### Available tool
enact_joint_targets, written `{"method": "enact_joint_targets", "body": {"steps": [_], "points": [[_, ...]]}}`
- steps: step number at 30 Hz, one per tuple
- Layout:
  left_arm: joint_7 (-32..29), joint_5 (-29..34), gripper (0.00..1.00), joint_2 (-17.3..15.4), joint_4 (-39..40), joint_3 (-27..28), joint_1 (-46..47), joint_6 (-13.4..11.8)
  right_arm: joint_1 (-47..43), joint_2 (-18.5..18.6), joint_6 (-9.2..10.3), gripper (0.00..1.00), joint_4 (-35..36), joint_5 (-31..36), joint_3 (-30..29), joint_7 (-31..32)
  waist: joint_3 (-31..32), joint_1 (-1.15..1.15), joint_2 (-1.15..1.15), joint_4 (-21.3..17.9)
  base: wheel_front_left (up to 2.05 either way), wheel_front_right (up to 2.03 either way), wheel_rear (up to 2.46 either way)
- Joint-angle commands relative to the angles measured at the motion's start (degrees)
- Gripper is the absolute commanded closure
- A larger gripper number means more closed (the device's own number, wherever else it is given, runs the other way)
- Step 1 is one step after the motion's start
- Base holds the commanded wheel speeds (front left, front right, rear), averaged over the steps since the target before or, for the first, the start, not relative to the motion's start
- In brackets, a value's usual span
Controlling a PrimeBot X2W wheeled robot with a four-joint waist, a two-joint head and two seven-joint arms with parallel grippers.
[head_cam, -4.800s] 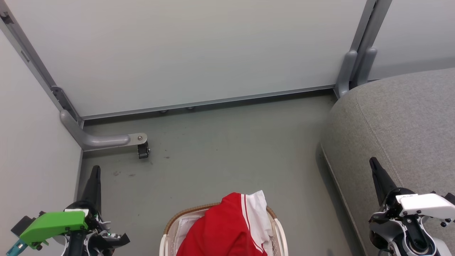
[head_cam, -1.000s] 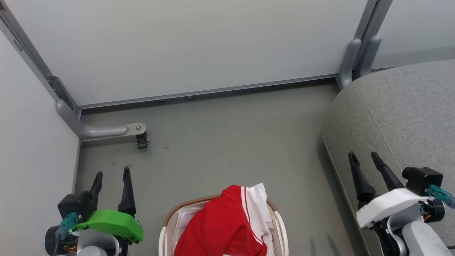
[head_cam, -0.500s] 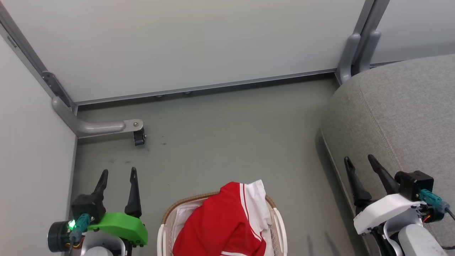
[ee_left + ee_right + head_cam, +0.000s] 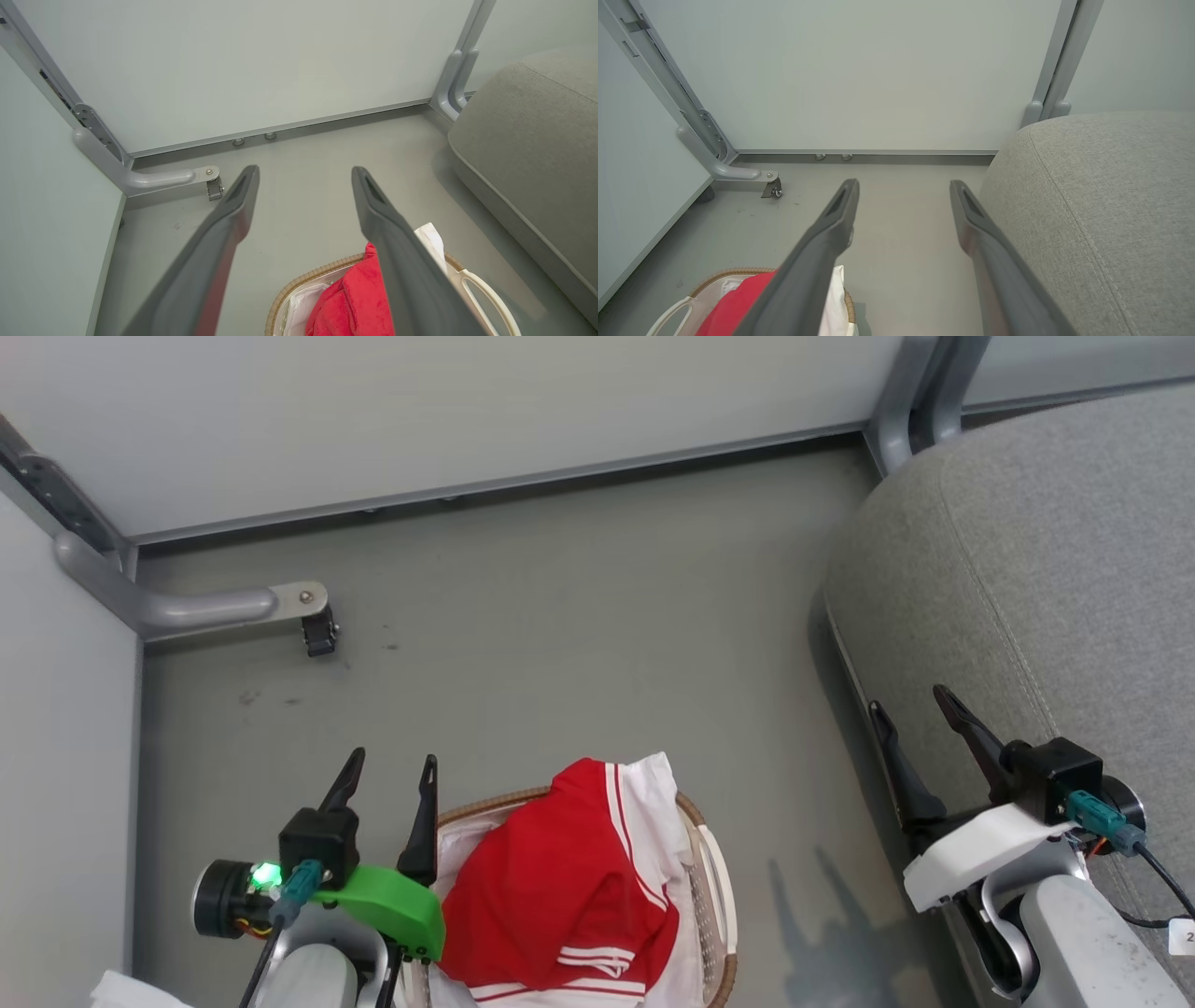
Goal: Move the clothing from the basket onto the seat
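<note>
Broadly, pale partition panels (image 4: 420, 401) close off the far side and the left, with the grey-green floor (image 4: 560, 616) spread out below them. The seat (image 4: 1046, 541), a grey woven sofa with a rounded edge and a stitched seam, takes up the right of the head view.

The basket (image 4: 717, 896) stands on the floor at the bottom middle of that view, apart from the seat with a strip of floor between them. Its brown braided rim and a white handle show on the right. The clothing (image 4: 551, 887) lies heaped in the basket and rises above the rim. It is bright red with thin white stripes, and a white panel hangs over the far right of the rim. A white sheet lining (image 4: 467, 835) shows inside the basket, just left of the heap.

The left pincer (image 4: 393, 757) hangs just beside the basket's left side, its dark fingers spread wide with nothing between them; the nearer finger lines up with the rim. The right pincer (image 4: 906, 699) is at the seat's front edge, also spread wide and empty, and whether it touches the upholstery cannot be told.

A grey metal foot (image 4: 215, 609) reaches out from the left corner, with a small black caster (image 4: 319, 635) at its end.
</note>
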State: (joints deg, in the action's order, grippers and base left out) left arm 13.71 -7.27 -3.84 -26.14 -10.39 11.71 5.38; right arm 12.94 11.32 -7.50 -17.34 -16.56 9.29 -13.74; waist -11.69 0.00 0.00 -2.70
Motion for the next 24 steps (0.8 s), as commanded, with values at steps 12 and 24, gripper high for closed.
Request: {"method": "enact_joint_targets", "body": {"steps": [12, 24], "points": [[1.6, 5.1, 0.00, 0.3, -8.6, -4.5, 10.3, 1.7, 6.0, 0.1, 0.02, 0.00, 3.5, 5.1, 3.6, -1.5, -16.2, 0.00, 0.00, -6.0, 0.00, 0.00, 0.00], [1.5, 3.1, 0.00, -0.7, -16.7, -7.6, 17.3, 2.1, 10.5, -0.4, 0.03, 0.00, 6.2, 4.4, 6.3, -1.5, -26.4, 0.00, 0.00, -8.1, 0.00, 0.00, 0.00]]}}
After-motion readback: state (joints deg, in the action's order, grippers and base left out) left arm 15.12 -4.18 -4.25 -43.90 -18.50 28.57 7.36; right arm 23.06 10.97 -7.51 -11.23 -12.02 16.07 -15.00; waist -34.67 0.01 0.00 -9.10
